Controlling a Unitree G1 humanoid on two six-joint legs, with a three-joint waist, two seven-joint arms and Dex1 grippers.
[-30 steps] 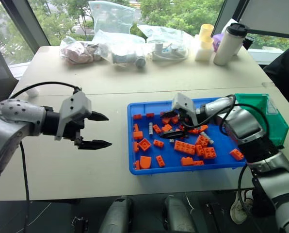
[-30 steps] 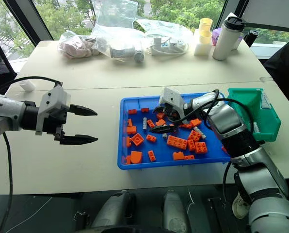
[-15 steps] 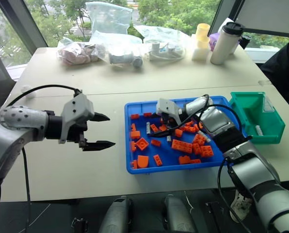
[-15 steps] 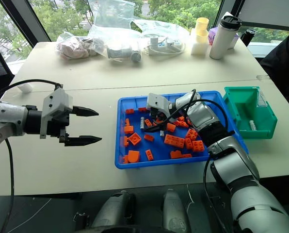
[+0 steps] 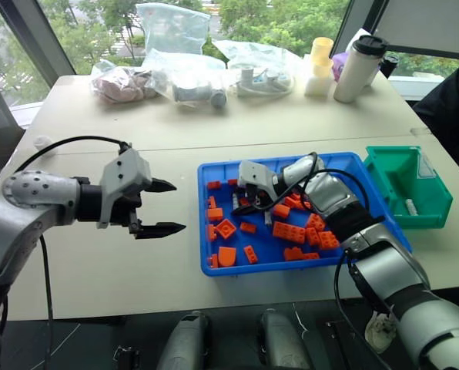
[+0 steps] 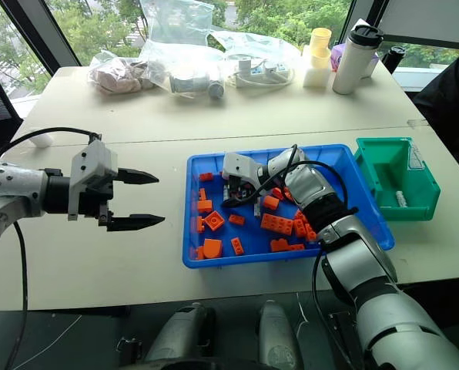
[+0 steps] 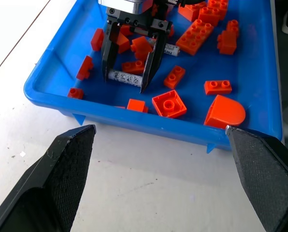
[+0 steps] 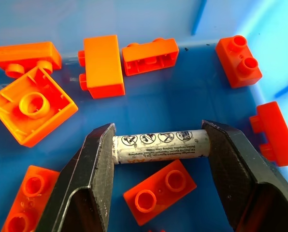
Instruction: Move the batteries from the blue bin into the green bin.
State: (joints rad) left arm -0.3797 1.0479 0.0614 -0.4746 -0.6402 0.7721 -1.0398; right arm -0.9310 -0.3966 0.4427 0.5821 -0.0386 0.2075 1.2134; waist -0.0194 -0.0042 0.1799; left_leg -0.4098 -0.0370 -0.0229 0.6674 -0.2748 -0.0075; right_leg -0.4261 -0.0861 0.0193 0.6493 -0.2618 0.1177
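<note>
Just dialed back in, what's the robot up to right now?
The right pincer is down in the blue bin, among orange bricks, its fingers at either end of a battery lying on the bin floor. It is not lifted yet. Another battery already lies in the green bin. The left pincer hangs open and empty over the table, left of the blue bin.

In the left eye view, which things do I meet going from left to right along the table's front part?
left gripper → blue bin → right gripper → green bin
</note>
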